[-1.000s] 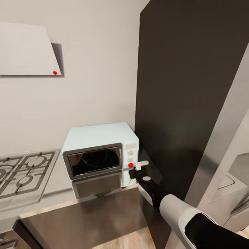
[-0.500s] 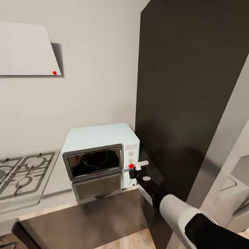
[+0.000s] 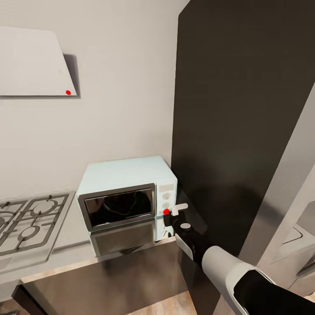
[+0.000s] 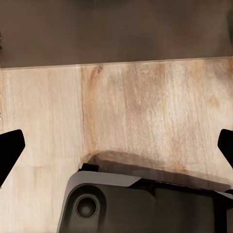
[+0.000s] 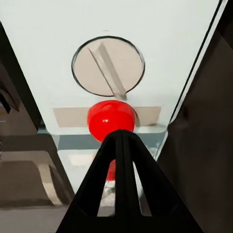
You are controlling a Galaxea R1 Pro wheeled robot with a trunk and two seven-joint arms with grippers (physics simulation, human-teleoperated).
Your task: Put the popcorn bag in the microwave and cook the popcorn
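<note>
Up close, the right end effector [image 5: 121, 141] has its two dark fingers pressed together into a single wedge, the tip set against a glossy red button [image 5: 111, 120] low on the control panel of the microwave [image 3: 127, 192], a pose that reads as a press to start the heating rather than a grasp. Just above the button sits a round beige knob [image 5: 108, 66] with a raised straight ridge. From the head camera, the white-and-black right arm [image 3: 227, 267] reaches forward across the glossy grey surface [image 3: 65, 245], which mirrors the oven's front. The microwave is a pale blue, round-cornered box with a dark glass door framed in grey, shut, standing against the wall beside a tall dark panel [image 3: 236, 122]. A crumpled shape shows dimly behind the glass, likely the popcorn bag [image 3: 120, 205], though it is too dark to be sure. Left of the oven lies a steel hob [image 3: 30, 218] with grates. The left end effector [image 4: 116, 155] hangs spread wide over pale wood-grain floor [image 4: 145, 111].
</note>
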